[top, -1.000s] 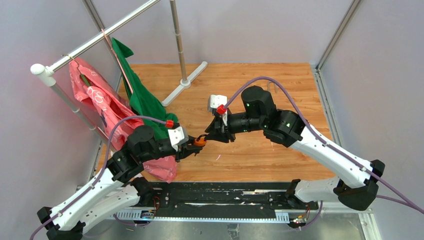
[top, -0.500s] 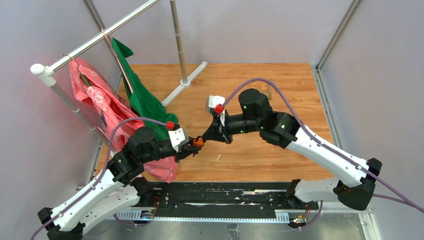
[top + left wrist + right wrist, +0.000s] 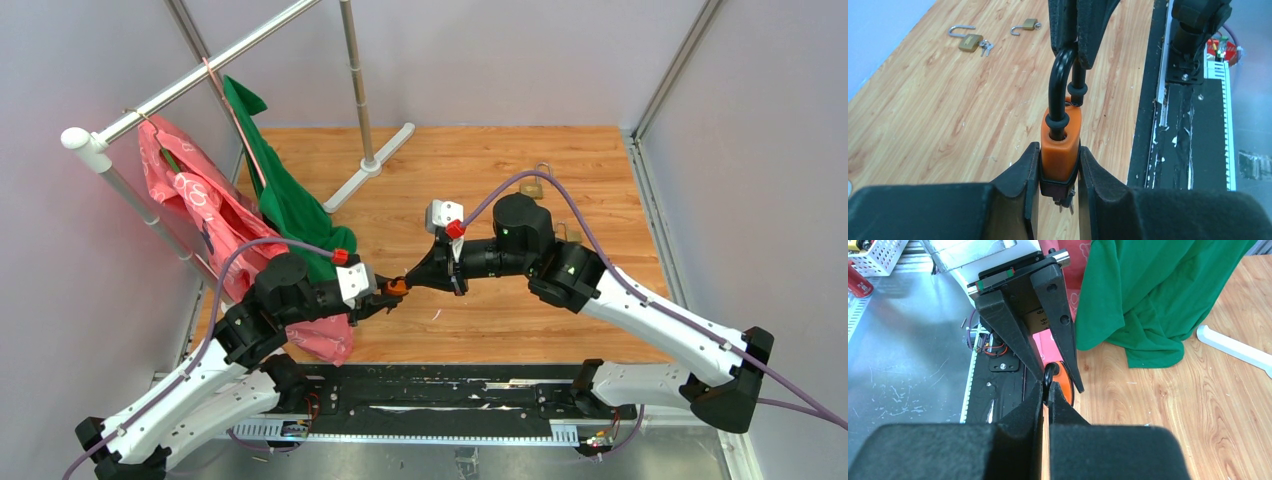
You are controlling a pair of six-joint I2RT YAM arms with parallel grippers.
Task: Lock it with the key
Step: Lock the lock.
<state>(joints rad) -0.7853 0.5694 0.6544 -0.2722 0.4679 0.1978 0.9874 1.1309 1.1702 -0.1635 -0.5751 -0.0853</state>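
a: a wooden table (image 3: 520,310), with a clothes rail (image 3: 190,85) along its left edge carrying a green shirt (image 3: 1148,300). where's the orange padlock (image 3: 1060,142)?
b: in the air over the near-left part of the table, between the arms. the left gripper (image 3: 1058,154) clamps its body, fingers narrow.
a: which way does it lie?
b: long axis roughly level, left to right. the black shackle (image 3: 1057,75) points at the right arm, the key (image 3: 1066,202) end at the left palm.
a: and the right gripper (image 3: 1046,390)?
b: pinched tight on the shackle. a second ago its jaws stood apart. the arm has shifted since, uncovering more of a brass padlock (image 3: 533,186) near the far edge.
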